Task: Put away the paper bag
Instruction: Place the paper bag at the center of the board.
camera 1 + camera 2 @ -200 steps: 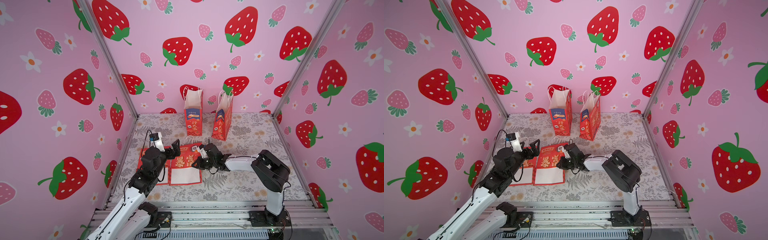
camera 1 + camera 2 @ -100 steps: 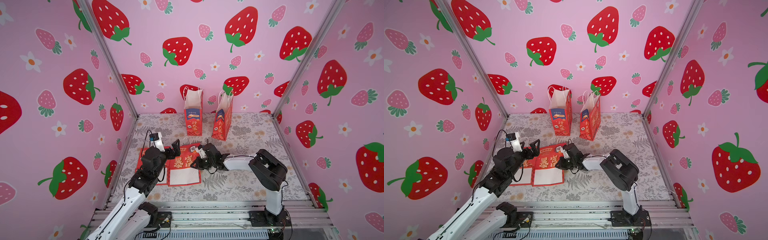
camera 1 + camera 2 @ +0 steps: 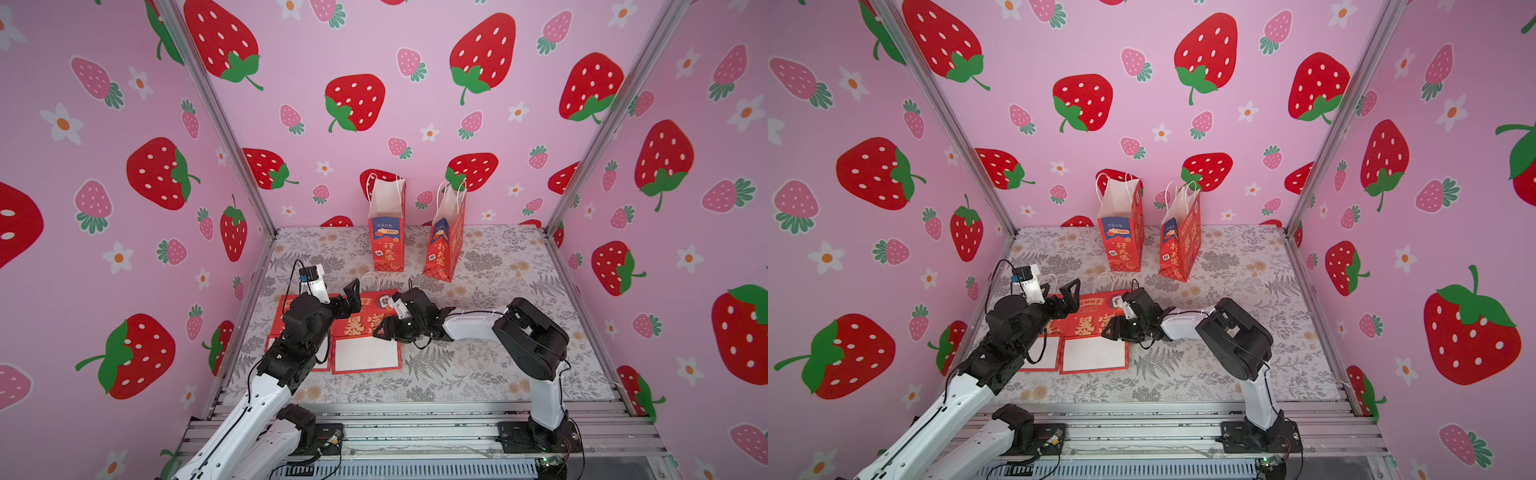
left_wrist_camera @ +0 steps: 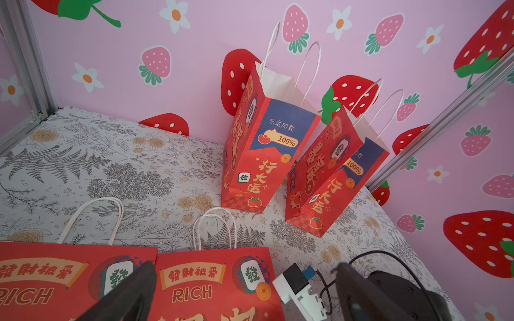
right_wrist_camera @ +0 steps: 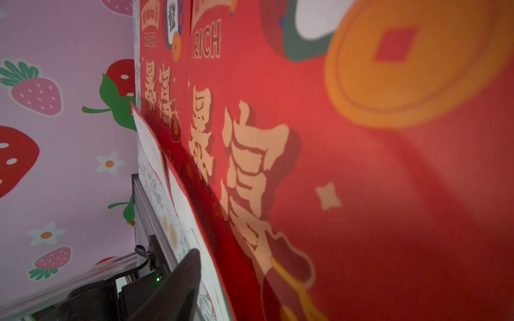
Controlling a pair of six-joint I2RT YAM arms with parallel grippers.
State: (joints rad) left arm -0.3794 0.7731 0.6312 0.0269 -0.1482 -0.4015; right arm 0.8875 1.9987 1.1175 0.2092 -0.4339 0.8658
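Test booth: strawberry-print walls (image 3: 374,50), aluminium frame (image 3: 216,124).

I'm looking into a booth closed in by pink walls (image 3: 374,50), all printed with big red strawberries, smaller pink ones and white flowers. Silver metal posts (image 3: 216,120) run up both back corners. The floor is a pale cloth (image 3: 498,266) patterned with grey ferns and tan blossoms. Along the near edge I see a ribbed metal rail bed (image 3: 415,428). Light is soft and even.
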